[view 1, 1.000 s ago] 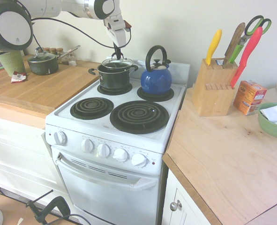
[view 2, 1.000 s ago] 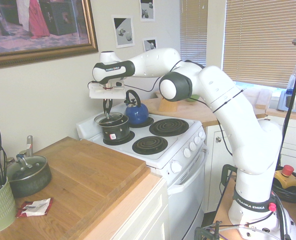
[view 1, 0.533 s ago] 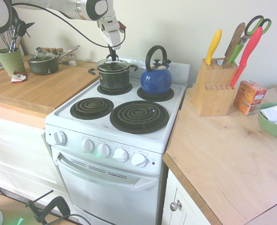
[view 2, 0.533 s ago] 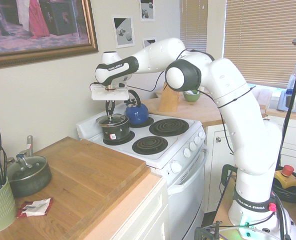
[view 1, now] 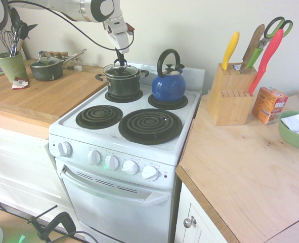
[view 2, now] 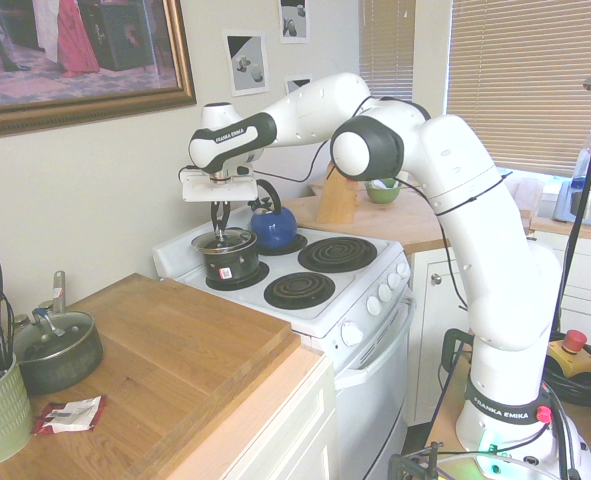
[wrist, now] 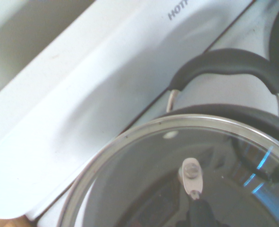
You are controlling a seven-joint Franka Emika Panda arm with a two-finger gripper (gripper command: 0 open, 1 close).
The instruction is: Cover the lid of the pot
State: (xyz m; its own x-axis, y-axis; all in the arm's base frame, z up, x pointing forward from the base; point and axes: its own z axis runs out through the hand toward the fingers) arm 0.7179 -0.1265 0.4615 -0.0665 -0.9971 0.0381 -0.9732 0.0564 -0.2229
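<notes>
Gripping the black knob of the lid [view 1: 121,70], my gripper [view 1: 120,62] is reaching straight down with its fingers pinched shut on it, and the glass lid is hanging off-centre over the pot [view 1: 122,83]. That pot is resting on the back left burner of the white stove [view 1: 124,152], just beside the blue kettle [view 1: 168,84] on the back right burner. From the other side, my gripper [view 2: 218,223] is hanging directly over the lid [view 2: 223,239] and the pot [view 2: 229,262], and my forearm is showing the words "FRANKA EMIKA" in white on a black band; the same words are showing near my base. Close up, the lid's [wrist: 186,175] silver rim is sticking out past the pot's [wrist: 233,113] dark edge on one side, one loop handle is arching just past it, and the stove's back panel is reading "HOT", cut off at the frame. I am counting four burners, five knobs, one kettle, one knife block [view 1: 228,93] and one saucepan [view 1: 46,68] on the wooden counter [view 1: 43,98].
</notes>
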